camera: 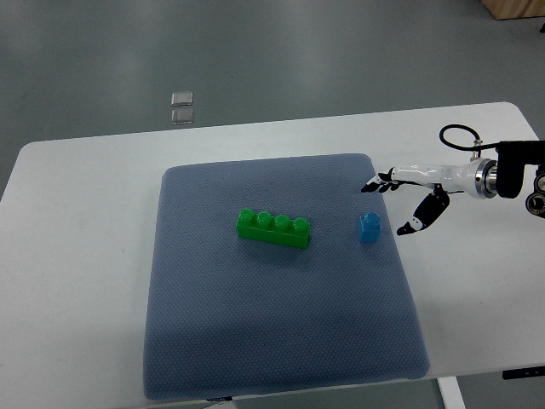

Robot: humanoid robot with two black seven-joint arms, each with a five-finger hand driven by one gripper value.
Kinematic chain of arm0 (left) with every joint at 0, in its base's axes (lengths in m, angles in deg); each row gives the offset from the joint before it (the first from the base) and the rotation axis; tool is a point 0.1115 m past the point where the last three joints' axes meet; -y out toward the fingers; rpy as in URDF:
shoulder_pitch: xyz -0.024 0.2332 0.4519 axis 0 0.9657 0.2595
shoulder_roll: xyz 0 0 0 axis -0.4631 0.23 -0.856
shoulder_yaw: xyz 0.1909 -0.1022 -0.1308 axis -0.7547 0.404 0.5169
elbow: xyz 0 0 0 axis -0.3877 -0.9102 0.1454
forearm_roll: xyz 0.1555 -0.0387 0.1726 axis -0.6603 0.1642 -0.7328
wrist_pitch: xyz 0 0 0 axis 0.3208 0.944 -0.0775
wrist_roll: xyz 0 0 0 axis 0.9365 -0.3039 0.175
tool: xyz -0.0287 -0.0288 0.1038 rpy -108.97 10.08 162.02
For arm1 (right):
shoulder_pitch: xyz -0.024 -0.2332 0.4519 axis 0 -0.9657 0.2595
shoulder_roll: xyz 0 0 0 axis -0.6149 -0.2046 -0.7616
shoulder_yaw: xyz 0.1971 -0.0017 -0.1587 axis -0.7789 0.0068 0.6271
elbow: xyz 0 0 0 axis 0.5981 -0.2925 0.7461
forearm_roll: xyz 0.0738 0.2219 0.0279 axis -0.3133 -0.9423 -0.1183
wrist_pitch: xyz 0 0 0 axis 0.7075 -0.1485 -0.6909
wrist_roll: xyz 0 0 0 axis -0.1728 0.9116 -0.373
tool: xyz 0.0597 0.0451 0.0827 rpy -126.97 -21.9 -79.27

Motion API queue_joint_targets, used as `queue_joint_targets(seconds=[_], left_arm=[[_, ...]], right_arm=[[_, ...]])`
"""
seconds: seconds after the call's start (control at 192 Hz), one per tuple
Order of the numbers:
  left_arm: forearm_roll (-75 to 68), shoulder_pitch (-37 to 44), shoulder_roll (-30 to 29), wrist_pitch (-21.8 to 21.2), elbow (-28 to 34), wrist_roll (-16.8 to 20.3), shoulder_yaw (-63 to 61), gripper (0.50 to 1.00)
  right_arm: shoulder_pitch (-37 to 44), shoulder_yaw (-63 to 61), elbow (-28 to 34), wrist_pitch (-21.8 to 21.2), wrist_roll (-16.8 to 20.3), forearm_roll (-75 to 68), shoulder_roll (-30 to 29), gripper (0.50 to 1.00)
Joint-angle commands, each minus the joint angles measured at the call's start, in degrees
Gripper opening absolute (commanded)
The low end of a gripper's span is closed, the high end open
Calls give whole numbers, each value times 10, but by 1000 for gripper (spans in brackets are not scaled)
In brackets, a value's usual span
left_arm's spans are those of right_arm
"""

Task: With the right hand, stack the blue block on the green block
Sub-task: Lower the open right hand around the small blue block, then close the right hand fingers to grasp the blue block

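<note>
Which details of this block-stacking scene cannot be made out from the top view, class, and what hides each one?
- Left arm: outside the top view.
- Right hand: its arm is cut off by the right edge.
- Blue block: too small to count its studs.
- Two clear squares on the floor: too small to identify.

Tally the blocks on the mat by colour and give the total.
Green block: 1
Blue block: 1
Total: 2, both on the mat.
</note>
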Motion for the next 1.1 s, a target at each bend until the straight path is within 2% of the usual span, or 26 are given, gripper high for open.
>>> queue_joint_targets(seconds=[0.0,0.515,1.093], left_arm=[[0,0,0,0,0,0,0,1000],[0,0,0,1,0,0,0,1000],[0,0,0,0,0,0,0,1000]], right_arm=[[1,7,-1,11,6,0,-6,840],[1,39,-15,23,15,12,-48,797],[1,42,-30,23,17,34,-49,748]])
